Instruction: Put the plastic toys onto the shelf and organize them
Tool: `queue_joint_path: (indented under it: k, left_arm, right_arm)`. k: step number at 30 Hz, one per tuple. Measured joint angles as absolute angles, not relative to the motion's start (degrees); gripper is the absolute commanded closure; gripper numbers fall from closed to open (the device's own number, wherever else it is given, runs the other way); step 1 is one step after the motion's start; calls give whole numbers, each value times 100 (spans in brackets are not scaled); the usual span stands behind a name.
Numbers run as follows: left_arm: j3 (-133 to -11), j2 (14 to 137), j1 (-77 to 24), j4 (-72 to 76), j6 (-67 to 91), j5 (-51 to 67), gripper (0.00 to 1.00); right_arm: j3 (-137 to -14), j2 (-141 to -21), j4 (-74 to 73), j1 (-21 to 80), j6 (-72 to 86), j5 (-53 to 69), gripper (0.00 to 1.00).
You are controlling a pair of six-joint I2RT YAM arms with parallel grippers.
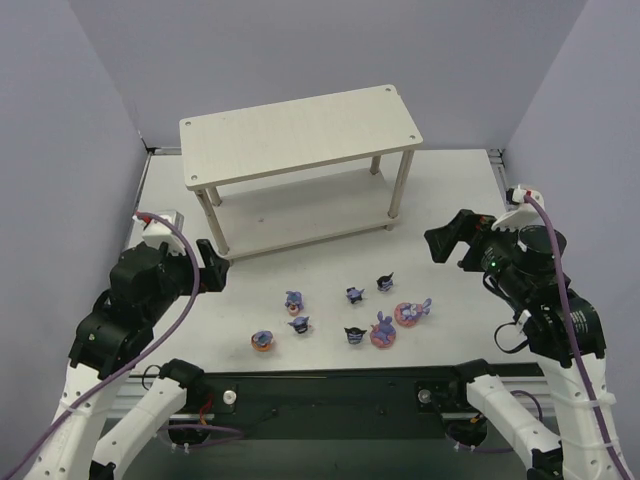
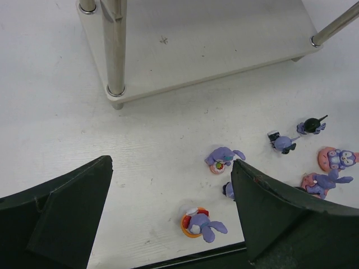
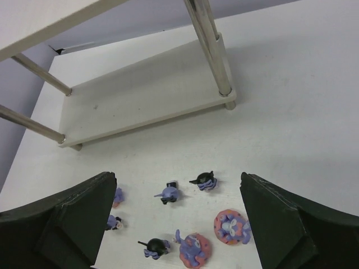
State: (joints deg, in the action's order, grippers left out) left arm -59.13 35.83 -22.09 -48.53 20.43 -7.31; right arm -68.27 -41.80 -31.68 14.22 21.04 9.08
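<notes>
One purple toy (image 2: pixel 228 191) sits half hidden behind a black finger (image 2: pixel 280 218). The shelf (image 2: pixel 224 45) is cut off above.

- Shelf (image 1: pixel 300 130) boards: pale wood with a fine grain, matt.
- Shelf legs (image 2: pixel 114 45): polished and reflective, metal-looking in the wrist views.
- Table (image 2: pixel 56 140): white and matt, with faint streaky grain and a few scuffs.
- Bunnies (image 1: pixel 382 333): smooth plastic with a soft sheen.
- Dark figures (image 3: pixel 203 180): smooth plastic, glossier, with small highlights.
- Left gripper (image 2: pixel 172 162) and right gripper (image 3: pixel 178 176) fingers (image 2: pixel 67 218): dark matt plastic, rough along the edges.
- Cable (image 1: pixel 185 250) on the left: smooth purple sheath.
</notes>
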Motion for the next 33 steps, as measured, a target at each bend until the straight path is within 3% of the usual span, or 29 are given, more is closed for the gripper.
queue_joint_path:
  k: [12, 21, 33]
  left_arm:
    - [-5559, 3306, -2209, -4482, 2080, -412, 3]
    - [-4598, 3671, -2209, -4047, 2405, -311, 3]
    - [-4169, 3793, -2209, -3573, 2552, -222, 3]
  right_arm:
    - [-5758, -3760, -3385, 1422, 2414, 480, 0]
    - [-4309, -3444, -3577, 1448, 3295, 104, 0]
    - [-2952, -3435, -3267, 2032, 4595, -296, 19]
